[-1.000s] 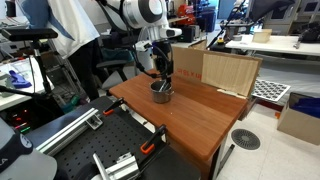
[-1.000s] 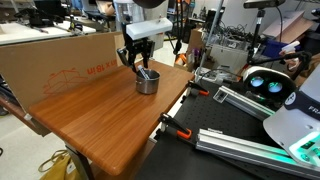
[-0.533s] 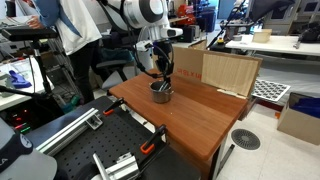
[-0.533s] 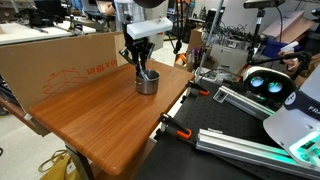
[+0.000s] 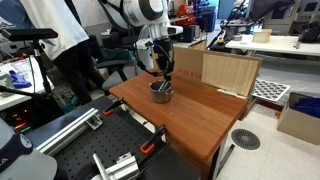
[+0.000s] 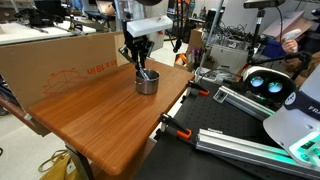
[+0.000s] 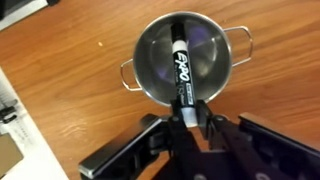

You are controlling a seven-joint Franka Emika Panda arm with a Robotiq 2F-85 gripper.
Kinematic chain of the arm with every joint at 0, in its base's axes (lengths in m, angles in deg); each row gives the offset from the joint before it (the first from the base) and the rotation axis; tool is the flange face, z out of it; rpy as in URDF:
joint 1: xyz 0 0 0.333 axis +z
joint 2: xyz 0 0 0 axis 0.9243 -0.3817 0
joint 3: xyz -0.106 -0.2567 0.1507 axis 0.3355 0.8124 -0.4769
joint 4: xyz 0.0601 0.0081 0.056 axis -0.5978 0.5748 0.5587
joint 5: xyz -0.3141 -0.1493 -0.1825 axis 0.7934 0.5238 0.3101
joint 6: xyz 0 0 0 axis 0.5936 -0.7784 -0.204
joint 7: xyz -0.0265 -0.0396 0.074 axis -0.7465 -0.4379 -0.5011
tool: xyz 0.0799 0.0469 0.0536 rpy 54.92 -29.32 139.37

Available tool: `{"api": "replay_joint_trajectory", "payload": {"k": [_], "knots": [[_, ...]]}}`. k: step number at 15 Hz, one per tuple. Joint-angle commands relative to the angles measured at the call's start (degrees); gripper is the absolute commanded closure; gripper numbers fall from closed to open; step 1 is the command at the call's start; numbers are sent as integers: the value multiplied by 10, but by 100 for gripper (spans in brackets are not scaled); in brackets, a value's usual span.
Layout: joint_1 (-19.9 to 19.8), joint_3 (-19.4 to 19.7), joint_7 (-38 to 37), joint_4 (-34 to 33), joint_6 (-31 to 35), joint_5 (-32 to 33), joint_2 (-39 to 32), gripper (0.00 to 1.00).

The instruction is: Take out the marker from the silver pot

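The silver pot point(image 7: 143, 62), small and round with two wire handles, stands on the wooden table in the wrist view. It also shows in both exterior views point(image 5: 160, 93) point(image 6: 147, 84). The marker point(image 7: 181, 62), with a dark labelled body and a pale near end, leans in the pot with its upper end over the rim. My gripper point(image 7: 188, 112) is shut on the marker's pale end, one finger on each side. In both exterior views the gripper point(image 5: 160, 77) point(image 6: 141, 64) hangs straight down right above the pot.
A cardboard wall point(image 5: 230, 72) point(image 6: 60, 60) stands along the table's far edge behind the pot. The wooden table point(image 5: 200, 115) point(image 6: 100, 115) stretches away from the pot. Clamps and metal rails point(image 6: 200, 110) sit by the table's side. A person point(image 5: 60, 40) stands beyond the table.
The gripper and the marker have hardly moved. The person in the background has shifted position.
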Motion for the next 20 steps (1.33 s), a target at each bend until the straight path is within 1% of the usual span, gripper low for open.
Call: {"api": "replay_joint_trajectory", "payload": {"k": [1,7,10,12,14,17,20], "knots": [[0,-1,9,34,22,-10,54,95],[-13,-27,31,76,17,-42,161,95],[-15,-49,63,82,10,-96,186,95],[-10,-66,86,68,-15,-133,177,95],[-7,-81,92,55,-32,-150,160,95],[-3,-95,84,26,-60,-153,122,95],[-1,-95,80,-17,-103,-152,71,95]]}}
